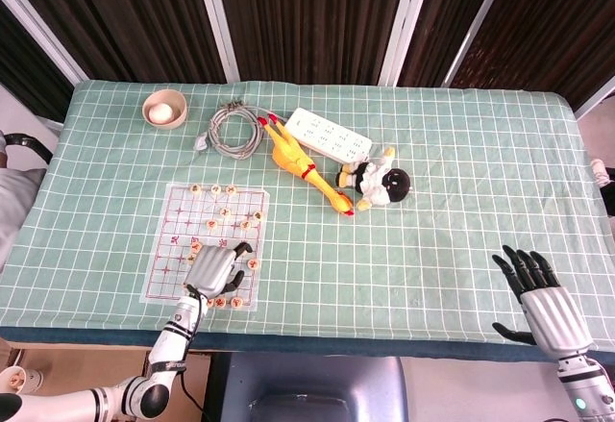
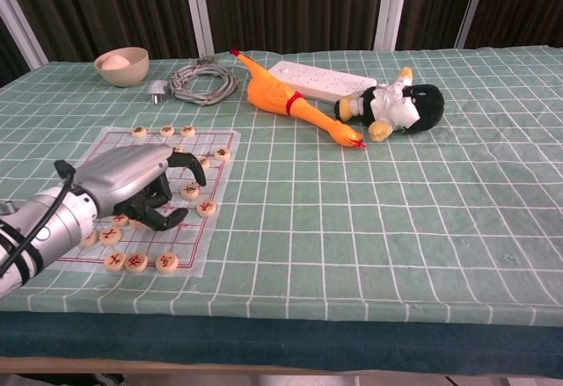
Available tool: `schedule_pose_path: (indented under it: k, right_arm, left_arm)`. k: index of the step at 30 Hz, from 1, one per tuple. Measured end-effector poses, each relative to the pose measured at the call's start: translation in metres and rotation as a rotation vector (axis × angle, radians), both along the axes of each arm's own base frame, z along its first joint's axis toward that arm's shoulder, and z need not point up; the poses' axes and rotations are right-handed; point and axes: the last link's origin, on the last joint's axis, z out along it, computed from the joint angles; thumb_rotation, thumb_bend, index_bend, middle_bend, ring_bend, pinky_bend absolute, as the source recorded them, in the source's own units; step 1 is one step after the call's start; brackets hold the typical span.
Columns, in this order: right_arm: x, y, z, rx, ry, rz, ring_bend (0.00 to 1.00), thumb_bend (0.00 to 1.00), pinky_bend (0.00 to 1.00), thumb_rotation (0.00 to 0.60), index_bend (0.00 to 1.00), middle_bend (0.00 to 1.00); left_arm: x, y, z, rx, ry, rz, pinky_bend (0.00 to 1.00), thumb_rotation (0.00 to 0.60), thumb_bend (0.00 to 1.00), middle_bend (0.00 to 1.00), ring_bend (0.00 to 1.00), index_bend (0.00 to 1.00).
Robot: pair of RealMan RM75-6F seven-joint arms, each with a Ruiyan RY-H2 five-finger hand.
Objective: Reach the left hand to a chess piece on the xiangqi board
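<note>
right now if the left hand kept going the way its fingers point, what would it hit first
Most likely the chess pieces just ahead of the left hand's fingertips on the xiangqi board. Its height above them is hard to judge, so it might pass over them.

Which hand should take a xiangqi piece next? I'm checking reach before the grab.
The left hand. It hangs over the xiangqi board, fingers curled down among the pieces. The right hand sits open at the table's far right edge, well away from the board.
</note>
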Motion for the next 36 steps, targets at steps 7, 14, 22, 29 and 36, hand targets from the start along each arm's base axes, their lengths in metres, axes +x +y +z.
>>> schedule_pose_path:
  k: [7,14,22,29,36]
  right_arm:
    - [0.0,0.0,0.0,0.005,0.0,-0.001,0.0,0.04,0.0,0.6,0.0,0.0]
    - [0.0,0.001,0.0,0.015,0.003,0.002,0.0,0.04,0.0,0.6,0.0,0.0]
    - [0.0,0.002,0.005,0.017,-0.009,0.005,0.0,0.04,0.0,0.6,0.0,0.0]
    - [-0.001,0.003,0.006,0.021,-0.008,0.006,0.0,0.04,0.0,0.6,0.0,0.0]
    - [-0.001,0.003,0.006,0.02,-0.005,0.005,0.0,0.04,0.0,0.6,0.0,0.0]
  left_arm:
    - [0.002,0.001,-0.009,-0.017,-0.012,0.005,1.0,0.6,0.4,1.0,1.0,0.35]
    - [0.005,0.003,-0.015,-0.021,-0.002,-0.005,1.0,0.6,0.4,1.0,1.0,0.36]
    - [0.003,0.004,-0.022,-0.017,0.008,-0.004,1.0,0.6,0.4,1.0,1.0,0.4]
    - [0.005,0.005,-0.025,-0.018,0.002,-0.006,1.0,0.6,0.4,1.0,1.0,0.45]
    - [0.004,0.008,-0.024,-0.015,-0.009,0.004,1.0,0.6,0.4,1.0,1.0,0.47]
